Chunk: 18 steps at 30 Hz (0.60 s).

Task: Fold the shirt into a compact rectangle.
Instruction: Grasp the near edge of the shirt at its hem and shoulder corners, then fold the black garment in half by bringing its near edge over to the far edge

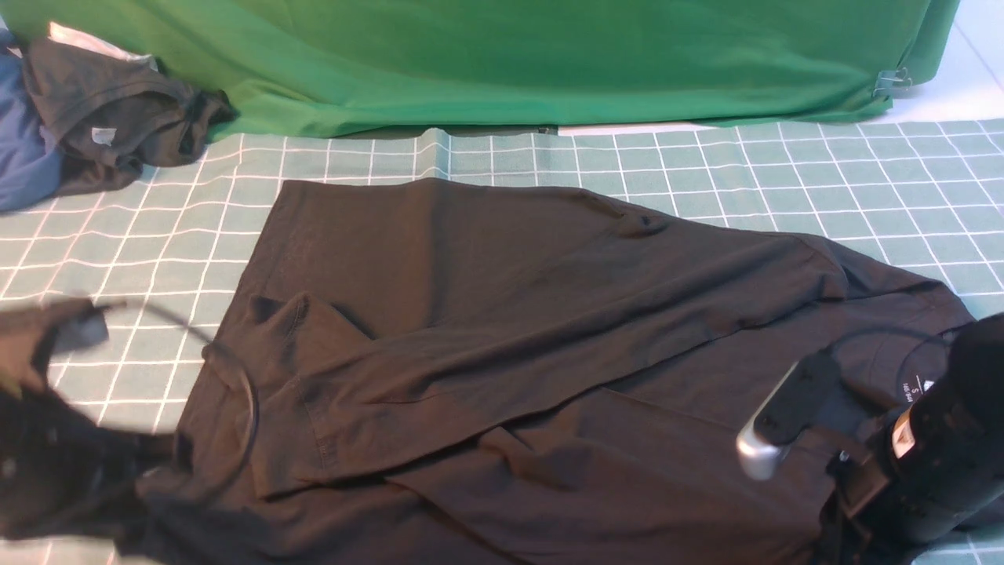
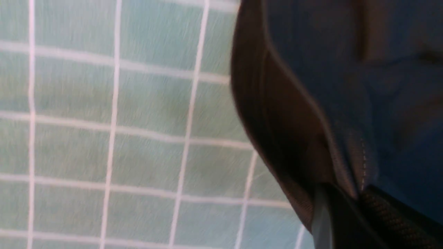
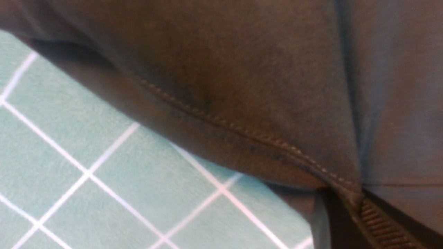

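1. Shirt (image 1: 502, 329) lies rumpled, just short of green drape (image 1: 502, 63).
2. L gripper (image 2: 349, 207) & R gripper (image 3: 349, 204) both pinched shut on shirt edge farthest from drape.
3. Prob. next: lift both evenly, carry edge twd drape, keep cloth taut.

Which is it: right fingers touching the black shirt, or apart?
Touching. The right wrist view shows the shirt pinched at its hem between the fingers.

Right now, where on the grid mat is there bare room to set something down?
Free: the far right grid mat strip between the green cloth and the black shirt; a left patch between the dark grey garment and shirt. Crowded: centre and near edge, where the left gripper and right gripper pinch the shirt.
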{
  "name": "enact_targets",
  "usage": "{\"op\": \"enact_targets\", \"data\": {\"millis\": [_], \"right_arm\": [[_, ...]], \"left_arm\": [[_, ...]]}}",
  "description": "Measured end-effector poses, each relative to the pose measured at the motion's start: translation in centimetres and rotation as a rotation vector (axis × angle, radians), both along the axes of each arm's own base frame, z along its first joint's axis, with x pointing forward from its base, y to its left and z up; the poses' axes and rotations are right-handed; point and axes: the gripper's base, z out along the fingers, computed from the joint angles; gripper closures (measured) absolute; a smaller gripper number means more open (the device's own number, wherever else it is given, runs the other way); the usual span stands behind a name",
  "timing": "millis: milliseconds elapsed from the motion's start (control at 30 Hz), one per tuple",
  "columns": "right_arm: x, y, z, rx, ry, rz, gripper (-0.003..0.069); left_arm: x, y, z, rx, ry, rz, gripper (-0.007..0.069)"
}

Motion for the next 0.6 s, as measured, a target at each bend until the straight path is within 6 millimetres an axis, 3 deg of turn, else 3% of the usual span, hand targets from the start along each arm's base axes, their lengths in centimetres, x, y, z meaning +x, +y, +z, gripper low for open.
{"op": "enact_targets", "data": {"millis": [167, 300, 500, 600], "right_arm": [[0.7, -0.1, 2.5, 0.003, -0.09, -0.01, 0.0635], [2.5, -0.6, 4.8, 0.027, -0.162, -0.061, 0.0638], [5.4, -2.8, 7.5, 0.053, -0.257, -0.17, 0.0638], [7.6, -3.7, 8.8, 0.063, -0.295, -0.224, 0.0638]], "left_arm": [[1.6, -0.1, 3.2, -0.013, -0.125, 0.026, 0.0618], [3.5, -0.1, 5.8, -0.025, -0.223, 0.048, 0.0618], [7.2, 0.1, 6.1, -0.029, -0.252, 0.07, 0.0618], [10.2, 0.4, 5.9, -0.045, -0.27, 0.099, 0.0618]]}}
